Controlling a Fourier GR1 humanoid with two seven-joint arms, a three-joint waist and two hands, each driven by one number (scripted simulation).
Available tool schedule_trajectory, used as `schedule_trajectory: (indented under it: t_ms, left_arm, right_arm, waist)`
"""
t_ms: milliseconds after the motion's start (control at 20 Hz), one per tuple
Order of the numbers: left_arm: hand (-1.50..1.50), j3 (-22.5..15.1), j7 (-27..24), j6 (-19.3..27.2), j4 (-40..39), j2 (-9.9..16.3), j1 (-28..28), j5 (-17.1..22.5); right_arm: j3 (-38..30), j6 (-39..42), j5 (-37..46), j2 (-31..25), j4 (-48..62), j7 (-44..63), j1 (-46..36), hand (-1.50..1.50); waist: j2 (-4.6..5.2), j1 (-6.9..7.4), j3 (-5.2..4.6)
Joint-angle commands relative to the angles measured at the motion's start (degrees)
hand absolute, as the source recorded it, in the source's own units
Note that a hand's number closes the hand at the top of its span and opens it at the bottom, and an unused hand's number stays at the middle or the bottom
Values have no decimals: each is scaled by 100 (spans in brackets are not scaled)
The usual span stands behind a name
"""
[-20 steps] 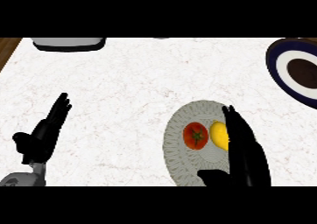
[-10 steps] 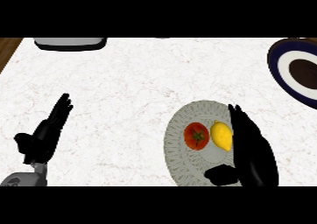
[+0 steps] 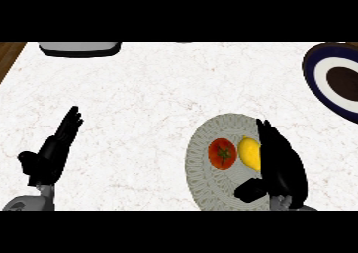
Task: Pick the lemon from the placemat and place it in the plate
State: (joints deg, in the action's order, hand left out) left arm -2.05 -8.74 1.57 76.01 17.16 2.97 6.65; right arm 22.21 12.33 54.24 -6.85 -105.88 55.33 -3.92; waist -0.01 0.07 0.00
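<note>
While lying on the grey round placemat [image 3: 203,183] at the lower right of the white marbled surface [image 3: 153,99], sitting just left of the right hand [image 3: 283,163]: the lemon [image 3: 248,152], yellow and oval, with its right side touching or partly hidden by that hand's fingers [image 3: 268,136]. Resting beside the lemon on its left, almost touching it: a red tomato [image 3: 223,153] with a green stem mark. Stretching straight up the view along the lemon's right side, not curling round it: the right hand's fingers, with the thumb [image 3: 251,189] sticking out to the left below the lemon, over the placemat. Holding nothing. Resting open at the lower left, well apart from the placemat: the left hand [image 3: 50,158], fingers straight and pointing up and slightly right, also holding nothing. Sitting at the upper right edge, partly cut off by the frame: the plate [image 3: 317,74], dark blue at the rim, then a white ring, then a dark brown centre. Showing at the top left edge: a grey and black object [image 3: 79,48], too cropped for identifying. Running down the far left: a strip of brown wood [image 3: 3,59].
</note>
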Motion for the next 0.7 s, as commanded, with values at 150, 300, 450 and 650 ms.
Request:
schedule_trajectory:
  t_ms: [150,300,450,650]
  left_arm:
    - [0,174,263,-62,185,-114,121,-143]
    - [0,250,-12,-213,164,-144,-241,-162]
    - [0,332,307,-189,161,-250,98,-159]
    - [0,215,299,-41,394,-370,-70,-353]
  right_arm:
    - [-325,-159,294,297,1170,-171,-539,-150]
    - [-414,-1,356,119,1039,-198,-276,-150]
    - [-695,-402,348,115,1705,-674,-380,-150]
    - [-756,31,-87,148,2060,-1097,-651,150]
  waist:
    - [2,14,1]
    - [-2,5,0]
    - [2,3,1]
    - [2,30,2]
